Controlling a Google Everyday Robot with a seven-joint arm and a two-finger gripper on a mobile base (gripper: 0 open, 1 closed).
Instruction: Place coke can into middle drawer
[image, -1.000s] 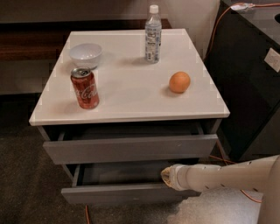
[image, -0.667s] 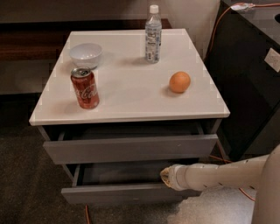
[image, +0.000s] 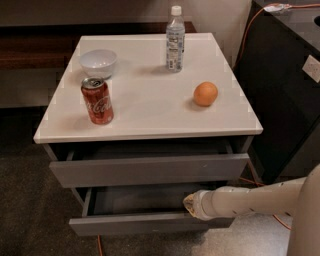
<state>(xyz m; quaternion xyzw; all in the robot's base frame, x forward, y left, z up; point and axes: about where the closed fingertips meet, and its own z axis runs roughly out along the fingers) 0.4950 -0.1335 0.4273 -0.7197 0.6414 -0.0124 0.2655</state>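
The red coke can (image: 97, 100) stands upright on the white cabinet top (image: 150, 117), at its front left. Below the top, two grey drawers are pulled out. The upper one (image: 150, 170) is out a little. The middle drawer (image: 145, 223) below it is out further and shows its shallow dark tray. My gripper (image: 190, 204) is at the end of the white arm that comes in from the right. It sits low at the right part of the middle drawer, just behind its front panel. It is far from the can.
A white bowl (image: 98, 62) stands behind the can. A clear water bottle (image: 175, 39) stands at the back middle. An orange (image: 205, 93) lies at the right. A dark cabinet (image: 290, 90) stands close on the right, with an orange cable along it.
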